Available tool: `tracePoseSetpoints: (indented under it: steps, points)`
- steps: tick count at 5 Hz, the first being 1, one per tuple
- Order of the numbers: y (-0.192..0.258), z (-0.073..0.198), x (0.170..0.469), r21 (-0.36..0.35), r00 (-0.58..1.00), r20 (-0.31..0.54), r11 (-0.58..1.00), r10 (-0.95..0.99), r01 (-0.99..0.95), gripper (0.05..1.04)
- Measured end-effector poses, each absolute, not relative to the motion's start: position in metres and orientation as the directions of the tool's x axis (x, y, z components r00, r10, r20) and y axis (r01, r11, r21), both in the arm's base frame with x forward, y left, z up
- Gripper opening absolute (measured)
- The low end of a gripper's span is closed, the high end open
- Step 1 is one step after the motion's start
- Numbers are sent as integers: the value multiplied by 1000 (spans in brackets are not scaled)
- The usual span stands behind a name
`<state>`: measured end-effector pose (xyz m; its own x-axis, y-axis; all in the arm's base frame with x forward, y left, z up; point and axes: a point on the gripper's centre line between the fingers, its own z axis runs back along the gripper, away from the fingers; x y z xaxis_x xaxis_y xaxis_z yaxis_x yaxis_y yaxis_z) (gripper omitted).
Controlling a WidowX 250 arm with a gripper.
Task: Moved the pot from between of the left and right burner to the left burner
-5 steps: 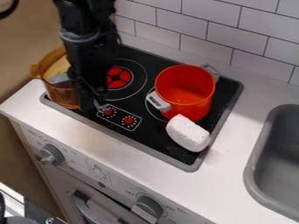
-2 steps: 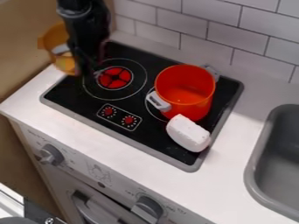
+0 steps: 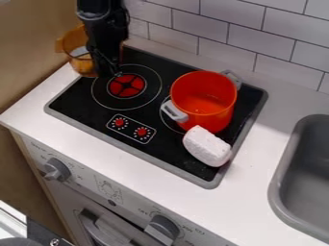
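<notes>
we see the black claw (image 3: 113, 72) at the back left of the toy stove (image 3: 80, 103), with the task's amber pot (image 3: 82, 66) just left of it and partly behind it in the camera view. over the last second, claw and pot have shifted together from the stove's front left toward the back wall; in the latest stretch, both have edged right. we read that shared travel as the pot being carried, and the small turn right as a correction toward the left burner (image 3: 126, 85), which lies just below and right of the claw in view. the pot is not on that burner; we judge the move to be well under way, with a further shift right and a lowering to come. the red pot (image 3: 204, 98), well to the claw's right, and the white block (image 3: 207, 147) beside it have stayed put. we cannot tell whether the claw is apart or clamped on the amber pot, though the joint motion favors a grip. the arm (image 3: 103, 24) cuts across the pot's right side, hiding where the two would meet. a pale item (image 3: 79, 52) shows inside the amber pot, too little exposed for us to name. also hard to make out is the pot's underside: we cannot say whether it hangs above the stove's edge and the bench (image 3: 70, 137) or touches either.
</notes>
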<state>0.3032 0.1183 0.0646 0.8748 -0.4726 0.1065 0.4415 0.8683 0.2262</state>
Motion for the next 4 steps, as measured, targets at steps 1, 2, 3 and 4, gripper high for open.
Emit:
tracePoseSetpoints:
  steps: [1, 2, 3, 4]
  points:
    - [106, 61, 305, 229, 886, 109, 878, -451, 419, 62]
    - [93, 56, 304, 218, 887, 113, 882, -447, 417, 62]
    - [85, 53, 306, 227, 888, 130, 885, -441, 406, 87]
    - [84, 50, 309, 235, 889, 143, 888, -435, 396, 247]
